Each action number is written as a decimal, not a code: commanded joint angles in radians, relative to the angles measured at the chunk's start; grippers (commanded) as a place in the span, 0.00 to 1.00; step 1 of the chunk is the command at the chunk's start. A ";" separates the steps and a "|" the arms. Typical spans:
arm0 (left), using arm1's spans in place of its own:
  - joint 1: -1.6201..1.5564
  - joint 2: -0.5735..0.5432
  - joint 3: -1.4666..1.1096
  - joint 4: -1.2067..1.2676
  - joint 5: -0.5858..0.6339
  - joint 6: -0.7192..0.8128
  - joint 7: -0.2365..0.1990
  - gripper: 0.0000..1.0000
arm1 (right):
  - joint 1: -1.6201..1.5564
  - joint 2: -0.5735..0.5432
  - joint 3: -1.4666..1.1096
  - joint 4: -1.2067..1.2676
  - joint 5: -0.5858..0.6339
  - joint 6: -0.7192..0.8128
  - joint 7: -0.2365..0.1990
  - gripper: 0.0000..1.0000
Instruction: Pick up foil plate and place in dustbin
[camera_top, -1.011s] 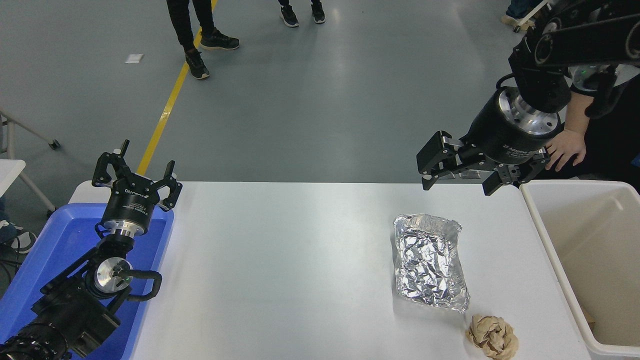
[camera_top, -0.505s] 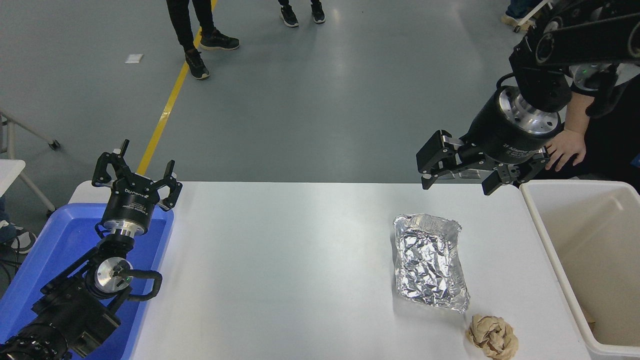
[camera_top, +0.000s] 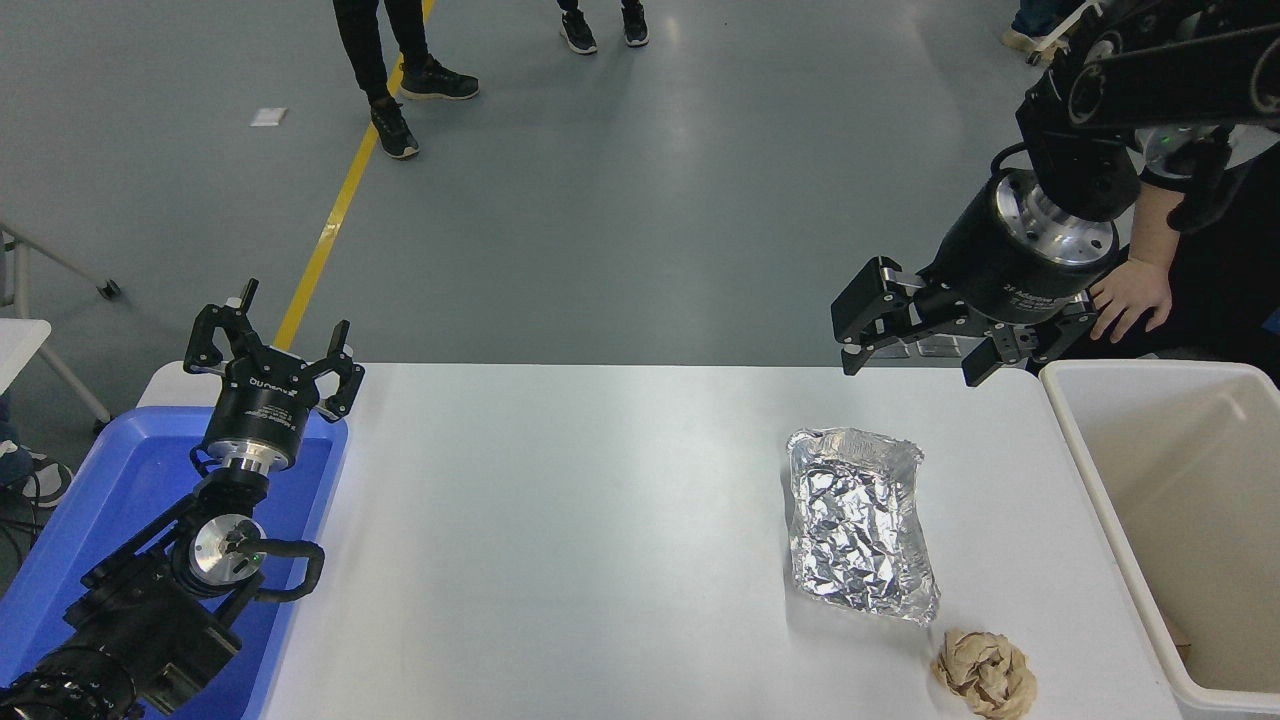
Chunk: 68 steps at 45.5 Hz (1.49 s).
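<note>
Crinkled foil plate (camera_top: 861, 525) flat on white bench (camera_top: 560, 520), centre-right of frame, untouched. Right claw (camera_top: 915, 358) hovers upper right, jaws apart, empty. Dustbin (camera_top: 1100, 500) at right edge. Judgement: descend over raised rim, pinch one wall gently; avoid paper ball (camera_top: 985, 673). Left claw (camera_top: 272, 352) parked lower left, jaws apart.

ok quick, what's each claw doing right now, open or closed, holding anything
Left claw: open, empty, parked over the blue tray.
Right claw: open, empty, hovering above the table's far edge, beyond the foil plate.
</note>
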<state>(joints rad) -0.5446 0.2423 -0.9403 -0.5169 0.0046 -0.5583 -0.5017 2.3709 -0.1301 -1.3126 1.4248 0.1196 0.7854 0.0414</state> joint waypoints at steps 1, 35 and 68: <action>0.000 0.000 0.000 0.000 0.000 0.000 0.000 0.98 | -0.013 -0.003 -0.001 -0.018 -0.003 0.000 0.000 1.00; 0.000 0.000 0.000 0.000 0.000 0.000 0.000 0.98 | -0.019 -0.026 -0.008 -0.033 0.022 0.000 0.000 1.00; 0.002 0.000 -0.002 0.000 0.000 0.000 0.000 0.98 | -0.550 0.036 -0.050 -0.185 -0.069 -0.483 -0.002 1.00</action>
<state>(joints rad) -0.5445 0.2423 -0.9419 -0.5171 0.0045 -0.5584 -0.5016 2.0385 -0.1312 -1.3406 1.2799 0.0944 0.5428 0.0401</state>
